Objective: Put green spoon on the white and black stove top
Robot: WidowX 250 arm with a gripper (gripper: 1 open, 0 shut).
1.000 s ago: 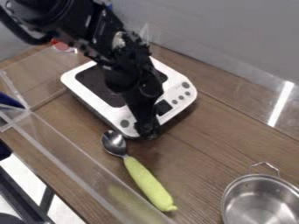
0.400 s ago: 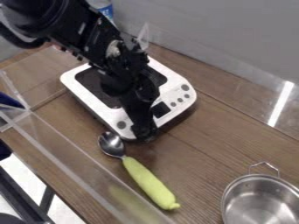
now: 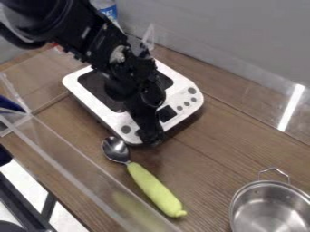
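Note:
The green spoon (image 3: pixel 145 178) lies on the wooden table in front of the stove, its shiny metal bowl toward the stove and its yellow-green handle pointing to the lower right. The white and black stove top (image 3: pixel 94 89) sits behind it, partly covered by the black arm. My gripper (image 3: pixel 147 138) points steeply down at the stove's front corner, just above and right of the spoon's bowl. Its dark fingers blend together against the stove edge, so I cannot make out the gap between them. Nothing appears to be held.
A large steel pot (image 3: pixel 269 211) stands at the lower right corner. A clear plastic barrier (image 3: pixel 54 168) runs along the table's near-left side. A blue object (image 3: pixel 108 13) sits behind the arm at the top.
The arm has barely shifted; the wrist has rolled slightly. The spoon lies where it was.

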